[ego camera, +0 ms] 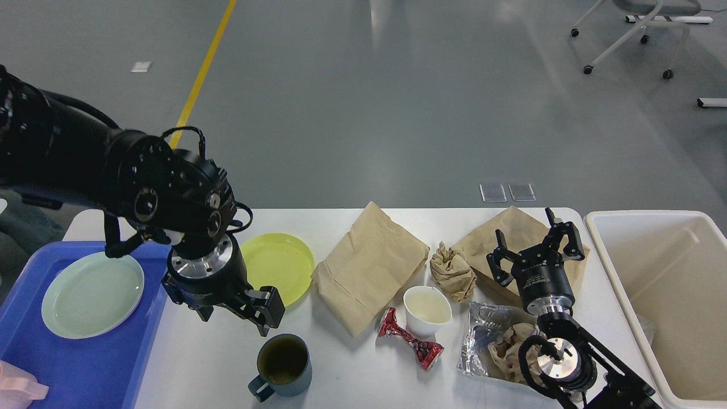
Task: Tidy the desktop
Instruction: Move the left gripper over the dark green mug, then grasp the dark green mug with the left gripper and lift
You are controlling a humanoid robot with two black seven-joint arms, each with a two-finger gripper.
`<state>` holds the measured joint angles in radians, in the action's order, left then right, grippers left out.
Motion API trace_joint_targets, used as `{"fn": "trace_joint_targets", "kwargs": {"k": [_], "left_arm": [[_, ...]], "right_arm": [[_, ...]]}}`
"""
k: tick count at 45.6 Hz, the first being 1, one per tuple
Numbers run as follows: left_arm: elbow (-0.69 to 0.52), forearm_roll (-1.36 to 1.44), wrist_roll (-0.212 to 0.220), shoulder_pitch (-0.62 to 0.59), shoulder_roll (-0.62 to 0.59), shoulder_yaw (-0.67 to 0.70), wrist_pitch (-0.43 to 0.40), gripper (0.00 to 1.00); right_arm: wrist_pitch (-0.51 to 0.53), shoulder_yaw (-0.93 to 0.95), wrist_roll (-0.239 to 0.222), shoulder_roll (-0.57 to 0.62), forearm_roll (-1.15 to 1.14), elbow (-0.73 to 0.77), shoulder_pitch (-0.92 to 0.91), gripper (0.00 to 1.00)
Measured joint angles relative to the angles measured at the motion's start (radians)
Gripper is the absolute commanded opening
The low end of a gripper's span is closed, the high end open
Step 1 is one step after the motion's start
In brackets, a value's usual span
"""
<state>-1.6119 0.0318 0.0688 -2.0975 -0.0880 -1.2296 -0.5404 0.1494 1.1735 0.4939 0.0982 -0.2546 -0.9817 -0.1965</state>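
A grey floor with a yellow line (207,62) lies beyond the white surface (352,375), the desktop, which fills the near half of the view from the blue tray (85,363) at its left end to the cream bin (670,295) standing just past its right end. A wheeled chair base (630,34) stands far right, well apart.

On the tray sits a pale green plate (92,294); a pink thing (20,389) shows at the tray's near left corner. A yellow-green plate (279,267) lies on the surface just right of the tray.

The left gripper (267,309) hangs over the surface between the yellow-green plate and a dark mug (282,363), which stands close to the near edge. Its fingers are spread.

Mid-surface lie a brown bag (369,267), a paper cup (427,309) and a crushed red wrapper (410,339), with a crumpled paper ball (452,271) to the right. A second brown bag (511,233) lies at the far right edge. Foil (483,335) with crumpled paper (508,349) on it sits near the right corner.

The right gripper (534,250) hovers over the second bag, fingers (500,264) spread, holding nothing. Bare surface is open along the near edge left of the mug and between the mug and the wrapper.
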Motion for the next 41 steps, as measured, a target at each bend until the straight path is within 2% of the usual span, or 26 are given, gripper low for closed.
{"fn": "trace_joint_targets", "kwargs": {"k": [10,20,34,41], "left_arm": [[0.044,0.121,0.000,0.180,0.006,0.030,0.165,0.94],[0.096,0.157,0.000,0.285,0.017,0.035,0.267,0.94],[0.132,0.201,0.002,0.400,0.028,0.067,0.295,0.94],[0.173,0.188,0.003,0.452,0.051,0.067,0.300,0.88]], "right_arm": [[0.000,0.000,0.000,0.000,0.000,0.000,0.000,1.00],[0.000,0.000,0.000,0.000,0.000,0.000,0.000,1.00],[0.000,0.000,0.000,0.000,0.000,0.000,0.000,1.00],[0.001,0.000,0.000,0.000,0.000,0.000,0.000,1.00]]}}
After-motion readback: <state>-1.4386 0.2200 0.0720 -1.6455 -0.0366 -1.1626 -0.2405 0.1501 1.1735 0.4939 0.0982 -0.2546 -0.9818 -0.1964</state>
